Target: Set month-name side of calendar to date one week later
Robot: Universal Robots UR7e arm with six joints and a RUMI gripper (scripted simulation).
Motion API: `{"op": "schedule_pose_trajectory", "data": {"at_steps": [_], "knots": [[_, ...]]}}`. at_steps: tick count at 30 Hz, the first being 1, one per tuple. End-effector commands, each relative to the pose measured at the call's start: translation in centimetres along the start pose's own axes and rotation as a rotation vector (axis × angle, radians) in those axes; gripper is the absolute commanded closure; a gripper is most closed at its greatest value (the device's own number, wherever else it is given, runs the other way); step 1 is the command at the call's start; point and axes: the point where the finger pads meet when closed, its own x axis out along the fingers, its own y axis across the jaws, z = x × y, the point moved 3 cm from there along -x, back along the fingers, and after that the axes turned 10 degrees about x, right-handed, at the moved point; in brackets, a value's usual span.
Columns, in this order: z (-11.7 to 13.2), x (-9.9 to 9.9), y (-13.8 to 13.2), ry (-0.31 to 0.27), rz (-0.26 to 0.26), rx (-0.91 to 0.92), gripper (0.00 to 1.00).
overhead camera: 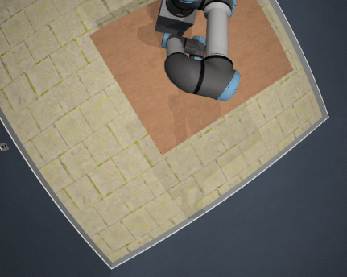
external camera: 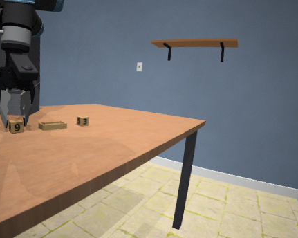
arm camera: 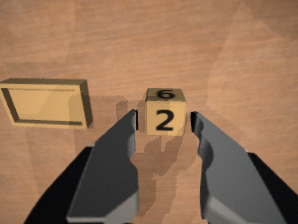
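A wooden cube (external camera: 16,126) (arm camera: 165,119) stands on the table to the left of the tray in the exterior view. That view shows a 9 on its side; the wrist view shows an upright 2 on its larger visible face and a foreshortened 6 beyond it. My gripper (external camera: 15,124) (arm camera: 163,112) is partly open around this cube, with a narrow gap on each side. The wooden tray (external camera: 54,127) (arm camera: 86,106) is empty. A second cube (external camera: 82,121) stands right of the tray, showing 5 and 3. The top view shows neither cubes nor tray, nor the fingers.
The wooden table (overhead camera: 146,105) (external camera: 104,138) has a near edge and a right corner in the exterior view. The robot's grey pedestal (overhead camera: 167,24) stands behind the gripper. A wall shelf (external camera: 198,43) hangs far off at the right.
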Motion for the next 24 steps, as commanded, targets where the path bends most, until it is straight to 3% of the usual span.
{"op": "schedule_pose_trajectory", "data": {"at_steps": [1,24], "knots": [[0.1,-1.1,0.0,0.0,0.0,0.002,0.71],[0.1,-7.5,0.0,0.0,0.0,0.002,0.71]]}}
